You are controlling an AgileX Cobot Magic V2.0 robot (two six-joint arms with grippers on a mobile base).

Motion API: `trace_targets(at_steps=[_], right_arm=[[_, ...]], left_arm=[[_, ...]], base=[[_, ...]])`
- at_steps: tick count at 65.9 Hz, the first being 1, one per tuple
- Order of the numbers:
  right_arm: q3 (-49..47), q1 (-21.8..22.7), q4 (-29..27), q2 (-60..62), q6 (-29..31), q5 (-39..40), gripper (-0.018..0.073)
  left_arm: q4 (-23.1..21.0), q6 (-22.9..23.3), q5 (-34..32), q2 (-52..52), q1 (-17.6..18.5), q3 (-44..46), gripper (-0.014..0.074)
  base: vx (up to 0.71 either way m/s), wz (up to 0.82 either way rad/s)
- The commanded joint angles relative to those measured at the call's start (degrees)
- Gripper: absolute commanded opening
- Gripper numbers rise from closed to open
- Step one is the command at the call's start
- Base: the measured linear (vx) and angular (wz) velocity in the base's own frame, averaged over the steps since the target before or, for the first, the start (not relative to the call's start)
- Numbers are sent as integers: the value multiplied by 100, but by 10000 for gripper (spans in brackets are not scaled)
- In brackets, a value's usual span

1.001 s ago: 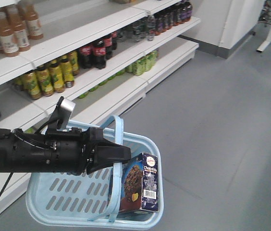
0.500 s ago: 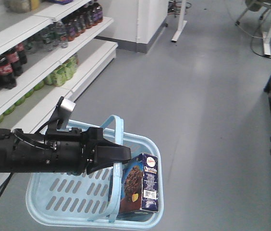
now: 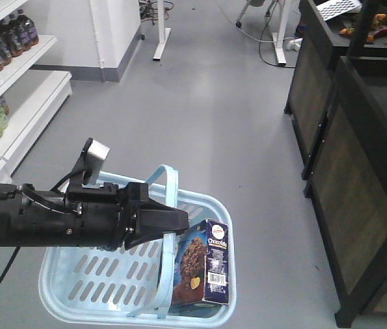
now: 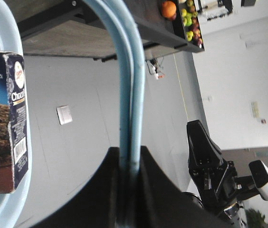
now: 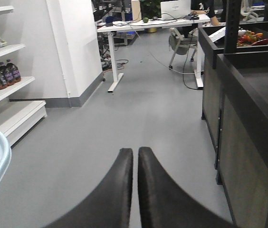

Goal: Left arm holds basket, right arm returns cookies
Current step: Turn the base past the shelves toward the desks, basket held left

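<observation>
1. Dark cabinets filled the 3 o'clock side, and white drink shelves stood at 10 o'clock, with grey floor between them.
2. The basket hung at 6 o'clock, both handles pinched in the closed left gripper.
3. The cookies stood upright in the basket's 4 o'clock corner.
4. The right gripper held nothing, its jaws pressed together.

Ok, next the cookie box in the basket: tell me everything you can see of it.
The cookie box is a navy and brown cardboard carton, closed as far as shows. Its brown part pictures a chocolate cookie. The navy part beside it carries a small round logo, "Chocolate" lettering and, low down, a white barcode label. It stands upright in the right near corner of the light blue basket, its top staying below the rim. Only the basket touches it, and no gripper holds it.
</observation>
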State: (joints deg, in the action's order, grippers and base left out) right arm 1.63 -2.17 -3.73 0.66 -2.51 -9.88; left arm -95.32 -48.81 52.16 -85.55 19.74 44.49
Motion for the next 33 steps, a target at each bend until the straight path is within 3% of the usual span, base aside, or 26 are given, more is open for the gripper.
trace_targets(at_steps=[1,33], right_arm=[[99,42,31,73,36,431,-6],[99,42,31,73,36,431,-6]], left_arm=[[-663,-93,379,246,21,169,-4],[-663,-93,379,246,21,169,-4]], base=[[11,-40],[19,-18]])
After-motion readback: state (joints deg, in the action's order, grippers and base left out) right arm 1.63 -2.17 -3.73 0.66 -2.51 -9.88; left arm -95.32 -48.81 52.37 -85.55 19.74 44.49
